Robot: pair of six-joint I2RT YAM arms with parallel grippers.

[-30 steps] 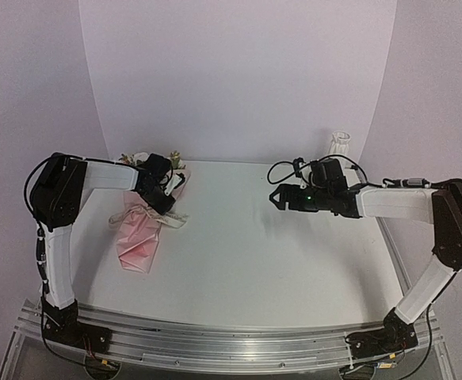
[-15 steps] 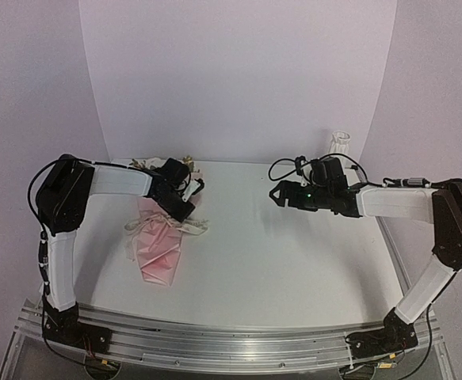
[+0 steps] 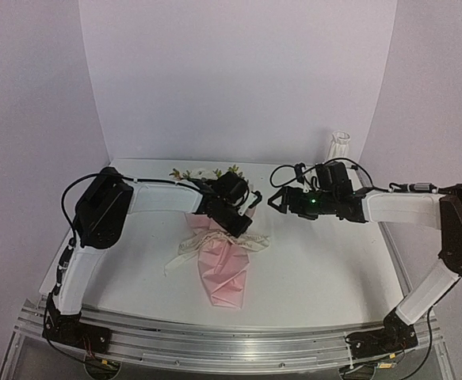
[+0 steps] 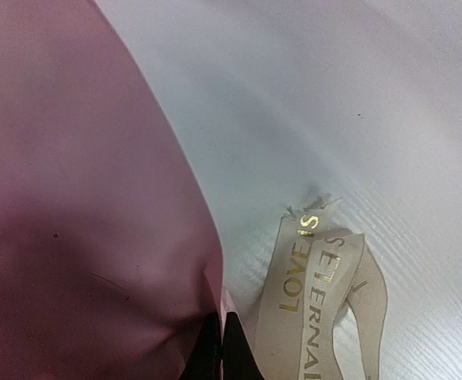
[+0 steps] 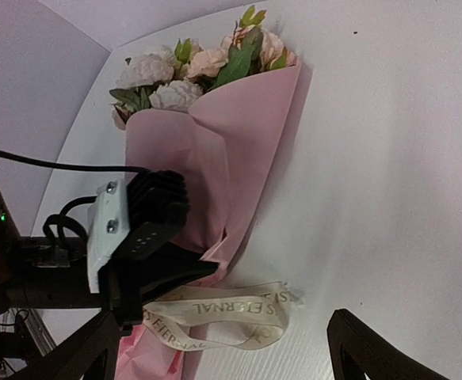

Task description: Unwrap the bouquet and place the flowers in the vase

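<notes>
Two grippers were near mid-table. The left gripper (image 3: 234, 224) was clenched on the bouquet (image 3: 224, 273) at its waist, beside the cream ribbon (image 5: 223, 317). The flowers (image 5: 191, 67) pointed toward the backdrop. The right gripper (image 3: 275, 201) was spread wide just beside the bouquet, holding nothing. The vase (image 3: 340, 144) stood upright at the far right.

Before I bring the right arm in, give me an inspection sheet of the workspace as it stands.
Surface: white table.
Job's things: bouquet lying mid-table, wrapped, ribbon trailing from its waist; flowers at its far end; vase upright at far right.
Clutter: nothing seen.
Grippers: left gripper shut on the bouquet; right gripper open, touching nothing.
Cables: black cables looped over both wrists.
Surroundings: white backdrop.
</notes>
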